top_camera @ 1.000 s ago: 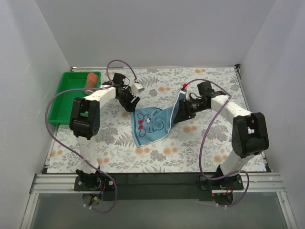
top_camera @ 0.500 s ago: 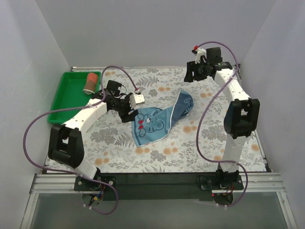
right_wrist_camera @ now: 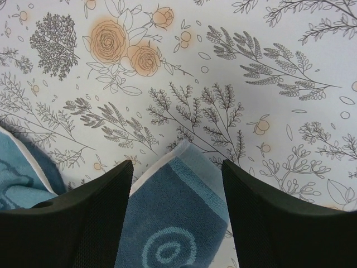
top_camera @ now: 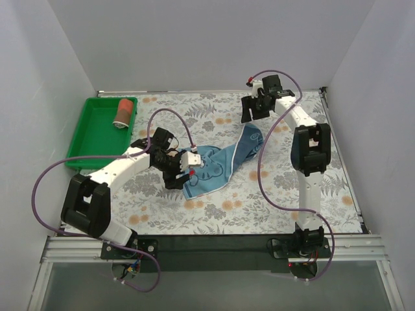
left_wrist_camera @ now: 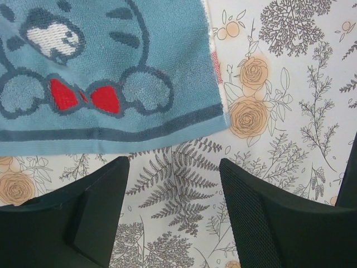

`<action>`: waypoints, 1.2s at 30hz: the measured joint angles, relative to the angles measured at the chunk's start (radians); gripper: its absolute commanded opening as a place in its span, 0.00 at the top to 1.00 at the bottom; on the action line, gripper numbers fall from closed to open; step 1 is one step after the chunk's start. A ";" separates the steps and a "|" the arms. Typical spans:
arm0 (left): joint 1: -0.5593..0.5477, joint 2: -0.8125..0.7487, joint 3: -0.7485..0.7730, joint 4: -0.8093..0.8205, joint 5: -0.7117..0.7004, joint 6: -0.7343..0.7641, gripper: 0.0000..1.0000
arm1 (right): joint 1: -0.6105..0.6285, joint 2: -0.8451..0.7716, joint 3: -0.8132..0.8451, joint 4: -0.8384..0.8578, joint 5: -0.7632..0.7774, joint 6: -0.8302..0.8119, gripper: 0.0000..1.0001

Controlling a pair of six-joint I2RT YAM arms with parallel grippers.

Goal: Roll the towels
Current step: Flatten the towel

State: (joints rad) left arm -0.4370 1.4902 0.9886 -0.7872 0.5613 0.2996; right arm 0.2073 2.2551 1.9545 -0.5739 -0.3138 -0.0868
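Observation:
The light blue cartoon-print towel (top_camera: 211, 168) lies unrolled and crumpled mid-table, its far end (top_camera: 251, 138) folded over. My left gripper (top_camera: 174, 176) is open and empty, low over the tablecloth just short of the towel's striped edge (left_wrist_camera: 111, 131). My right gripper (top_camera: 250, 116) is open above the towel's far end. In the right wrist view that end's corner (right_wrist_camera: 184, 190) lies between the open fingers (right_wrist_camera: 100, 212), unclamped. The rust-red towel (top_camera: 122, 111) sits as a short roll in the green tray (top_camera: 91, 136).
The floral tablecloth (top_camera: 285, 194) covers the table. The green tray stands at the far left by the left wall. White walls enclose the back and both sides. Purple cables loop over both arms.
The right gripper let go of the towel's far end, swung toward the back wall, and came back over that end. The left gripper moved nearer along the towel's left edge.

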 measured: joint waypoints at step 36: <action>-0.080 0.047 -0.051 0.080 -0.016 0.007 0.23 | 0.018 0.061 0.054 -0.013 0.011 -0.193 0.29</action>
State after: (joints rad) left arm -0.5167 1.5375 0.9375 -0.7071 0.5457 0.3069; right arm 0.2256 2.3161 2.0087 -0.5869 -0.3023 -0.2794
